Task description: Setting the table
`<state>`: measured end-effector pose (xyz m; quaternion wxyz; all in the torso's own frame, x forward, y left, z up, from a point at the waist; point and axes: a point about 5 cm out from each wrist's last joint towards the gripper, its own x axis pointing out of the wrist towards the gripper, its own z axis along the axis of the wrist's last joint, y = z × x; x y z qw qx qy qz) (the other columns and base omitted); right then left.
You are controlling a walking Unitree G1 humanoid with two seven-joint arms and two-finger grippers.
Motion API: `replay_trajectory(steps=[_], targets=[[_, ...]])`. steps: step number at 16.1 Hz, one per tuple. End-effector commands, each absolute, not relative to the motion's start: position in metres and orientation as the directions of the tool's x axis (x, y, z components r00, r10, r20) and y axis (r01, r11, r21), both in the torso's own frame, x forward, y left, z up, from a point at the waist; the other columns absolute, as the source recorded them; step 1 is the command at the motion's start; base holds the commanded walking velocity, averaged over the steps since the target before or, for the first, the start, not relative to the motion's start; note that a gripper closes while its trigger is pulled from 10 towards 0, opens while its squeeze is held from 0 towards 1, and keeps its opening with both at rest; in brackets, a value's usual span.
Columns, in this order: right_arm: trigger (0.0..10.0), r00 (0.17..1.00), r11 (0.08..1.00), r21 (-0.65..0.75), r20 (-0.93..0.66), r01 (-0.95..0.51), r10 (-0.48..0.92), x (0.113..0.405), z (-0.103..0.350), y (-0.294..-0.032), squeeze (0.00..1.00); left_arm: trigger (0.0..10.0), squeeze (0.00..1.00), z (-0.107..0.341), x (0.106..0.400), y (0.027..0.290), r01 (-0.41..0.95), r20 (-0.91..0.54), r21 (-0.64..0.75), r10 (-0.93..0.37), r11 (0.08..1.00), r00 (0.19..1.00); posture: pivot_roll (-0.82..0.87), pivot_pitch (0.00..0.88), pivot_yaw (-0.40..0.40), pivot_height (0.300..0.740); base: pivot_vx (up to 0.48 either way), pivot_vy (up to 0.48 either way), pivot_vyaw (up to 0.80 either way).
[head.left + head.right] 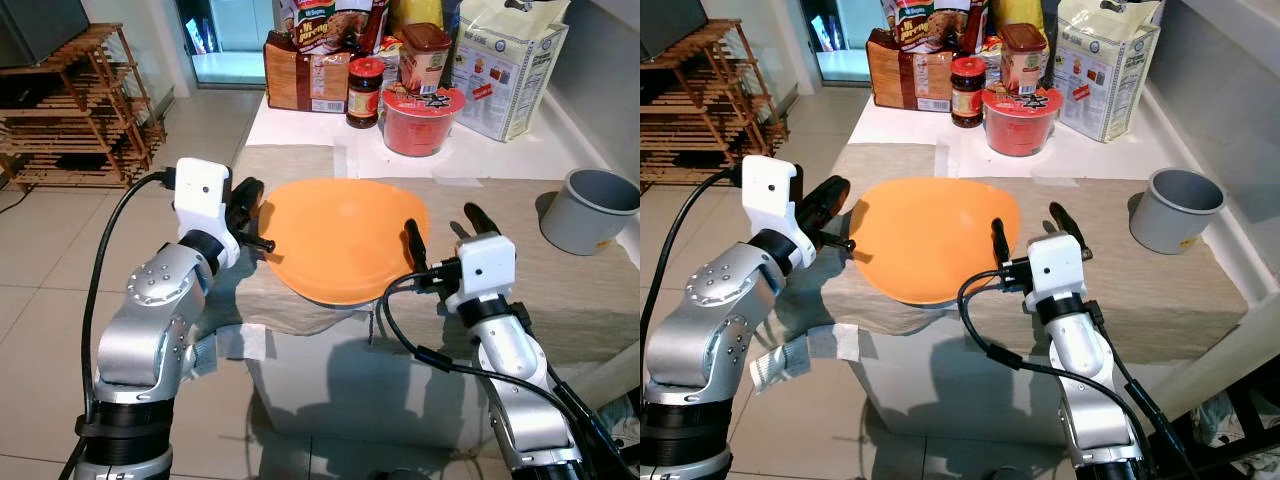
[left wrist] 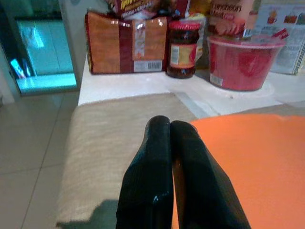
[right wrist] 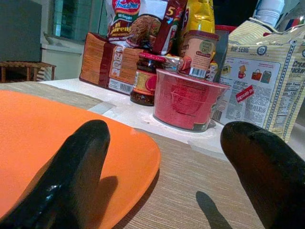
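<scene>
An orange plate [image 1: 345,240] lies on the beige runner [image 1: 560,290] of a white table, its near rim jutting over the table's front edge. My left gripper [image 1: 250,205] is shut with nothing between its fingers, its tips above the plate's left rim [image 2: 257,162]. At the plate's right side my right gripper [image 1: 440,222] is open. One of its fingers [image 3: 81,157] sits over the plate's edge and the other finger [image 3: 262,162] over the bare runner.
A grey cup [image 1: 590,210] stands on the runner at the right. Behind the plate are a red bowl [image 1: 422,120], a red-lidded jar [image 1: 365,92], a brown packet [image 1: 305,80] and a white bag [image 1: 510,65]. A wooden shelf [image 1: 80,110] stands on the tiled floor at the left.
</scene>
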<state>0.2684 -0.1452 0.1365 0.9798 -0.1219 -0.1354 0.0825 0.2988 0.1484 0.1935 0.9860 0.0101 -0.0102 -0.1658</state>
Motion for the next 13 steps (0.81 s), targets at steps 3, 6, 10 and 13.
replay_trajectory(steps=[3,6,10,13], targets=[[10.0,0.943,0.956,-0.251,0.255,-0.150,0.215,0.270,0.138,-0.142,0.00,10.0,0.00,0.194,0.299,0.142,0.359,0.027,0.047,-0.360,0.932,0.932,-0.06,0.000,0.038,0.736,0.000,0.000,0.00],[10.0,0.943,0.957,-0.251,0.254,-0.148,0.213,0.270,0.138,-0.143,0.00,10.0,0.00,0.184,0.301,0.141,0.388,-0.047,0.044,-0.386,0.921,0.921,-0.06,0.000,0.040,0.736,0.000,0.000,0.00],[10.0,0.945,0.957,-0.251,0.252,-0.146,0.210,0.270,0.138,-0.144,0.00,10.0,0.00,0.160,0.303,0.146,0.389,-0.168,0.011,-0.382,0.921,0.909,-0.07,0.000,0.040,0.736,0.000,0.000,0.00],[10.0,0.945,0.957,-0.251,0.249,-0.147,0.210,0.269,0.138,-0.144,0.00,10.0,0.00,0.157,0.305,0.147,0.388,-0.183,0.004,-0.380,0.922,0.907,-0.07,0.000,0.039,0.736,0.000,0.000,0.00]])
